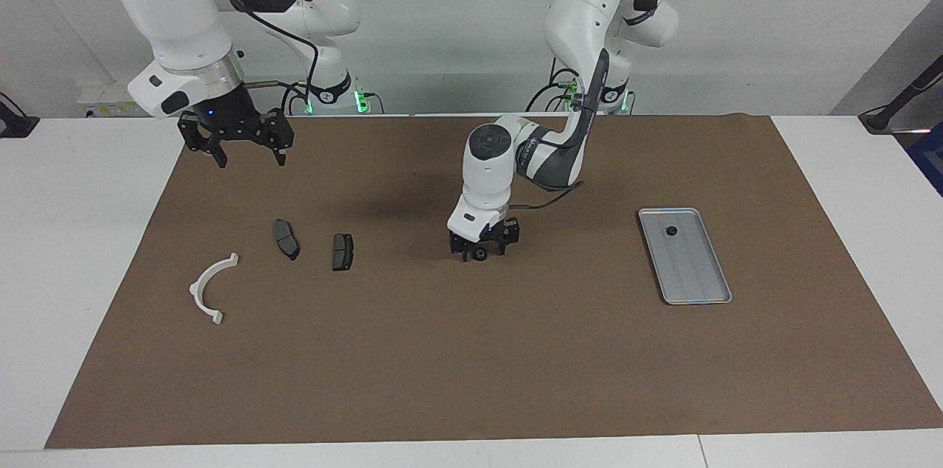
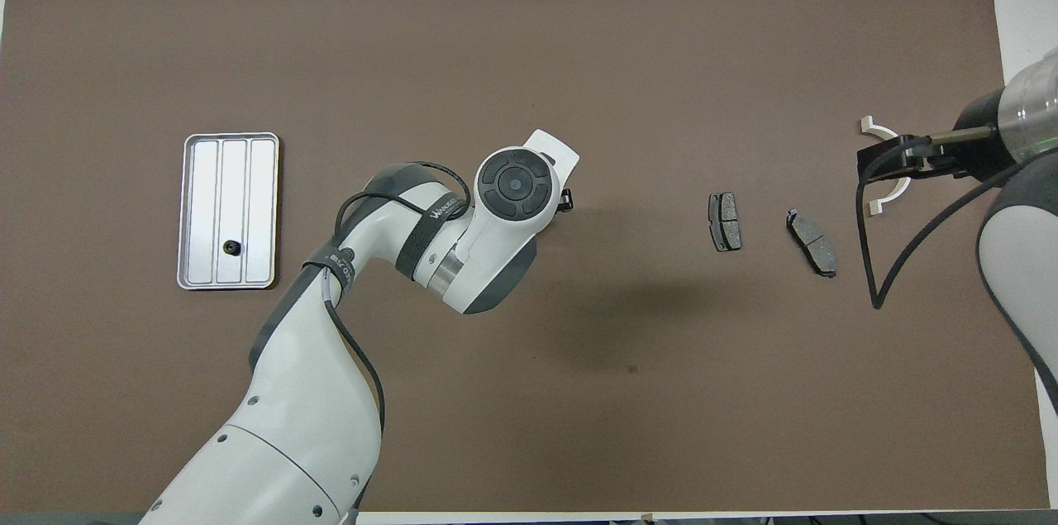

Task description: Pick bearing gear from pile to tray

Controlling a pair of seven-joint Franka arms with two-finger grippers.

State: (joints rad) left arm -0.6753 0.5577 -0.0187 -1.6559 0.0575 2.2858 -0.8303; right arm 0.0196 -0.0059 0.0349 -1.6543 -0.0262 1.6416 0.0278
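A small black bearing gear lies on the brown mat, mid-table. My left gripper is down at the mat with a finger on each side of it, jaws still apart. In the overhead view the left arm's wrist hides both. The silver tray sits toward the left arm's end and holds one small black round piece. The pile's other parts lie toward the right arm's end: a white arc and two dark brake pads. My right gripper waits open, raised there.
The brown mat covers most of the white table. In the overhead view the brake pads lie side by side, and the right gripper with its cable overlaps the white arc.
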